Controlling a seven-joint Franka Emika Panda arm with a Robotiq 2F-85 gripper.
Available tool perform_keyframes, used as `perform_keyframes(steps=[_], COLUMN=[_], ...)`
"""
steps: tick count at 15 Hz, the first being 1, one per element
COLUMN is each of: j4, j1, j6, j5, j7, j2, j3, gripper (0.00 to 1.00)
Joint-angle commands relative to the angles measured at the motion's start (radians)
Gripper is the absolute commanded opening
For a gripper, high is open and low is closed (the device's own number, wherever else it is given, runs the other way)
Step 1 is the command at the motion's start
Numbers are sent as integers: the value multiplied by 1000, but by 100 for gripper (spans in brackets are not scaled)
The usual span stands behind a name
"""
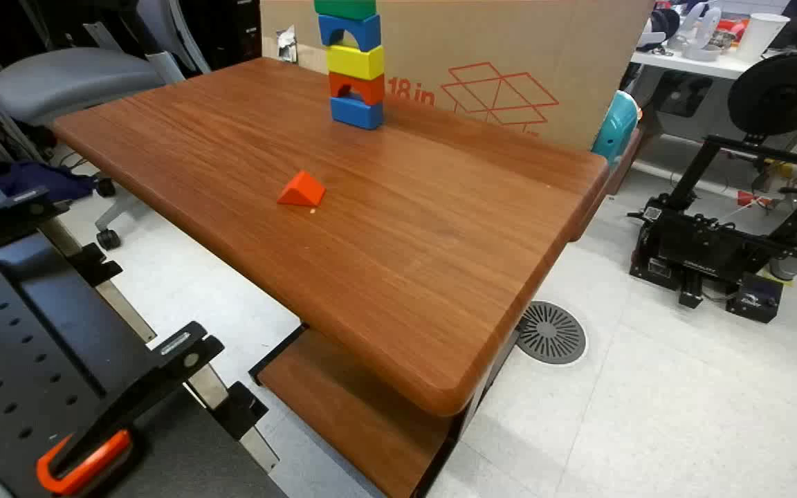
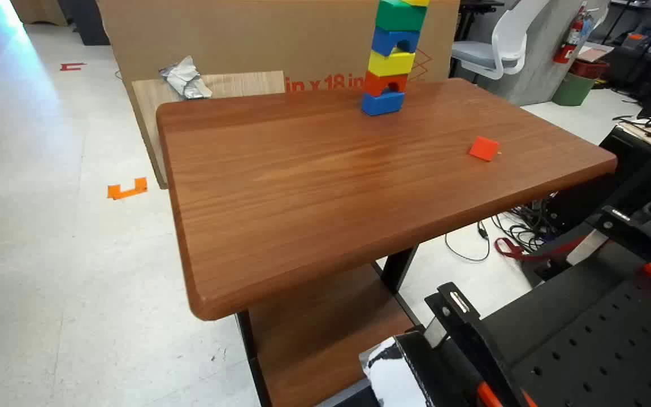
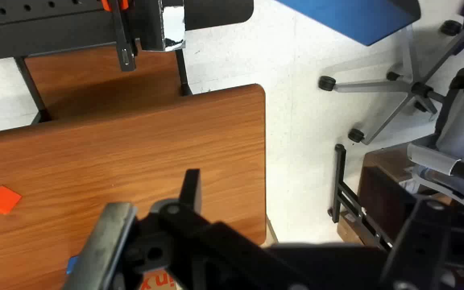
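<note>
My gripper (image 3: 296, 181) shows only in the wrist view. Its dark fingers are wide apart with nothing between them, over the edge of the brown wooden table (image 3: 199, 133) and the pale floor. An orange triangular block lies alone on the tabletop, seen in the exterior views (image 1: 303, 189) (image 2: 484, 148) and left in the wrist view (image 3: 3, 199). A tower of several blocks stands at the back: blue block (image 1: 357, 112) at the bottom, then orange arch (image 1: 371, 90), yellow block (image 1: 355, 63), blue arch (image 1: 369, 34), green block (image 1: 345, 8). Its top is cut off. A blue bit (image 3: 71, 264) shows beside the gripper.
A large cardboard box (image 1: 495, 62) (image 2: 246, 34) stands behind the table. Crumpled foil (image 2: 185, 78) is by its left side. A black perforated plate with clamps (image 1: 18, 346) (image 2: 597, 339) faces the table's front edge. A grey chair (image 1: 80, 79) stands near one end.
</note>
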Motion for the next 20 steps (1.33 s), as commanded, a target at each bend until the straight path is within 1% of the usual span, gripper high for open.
perform_keyframes(steps=[1,12,13,15,18,20], j4=[1,1,1,4,20,24], j1=[8,8,3,-23,-75,-120], j6=[-3,-3,22,48,89,142], j5=[-10,-10,-5,8,27,28], j7=[7,7,9,45,100,132], j2=[-1,-1,15,51,123,177], j3=[-10,-10,-12,-20,-59,-85], gripper=[100,100,100,100,100,100])
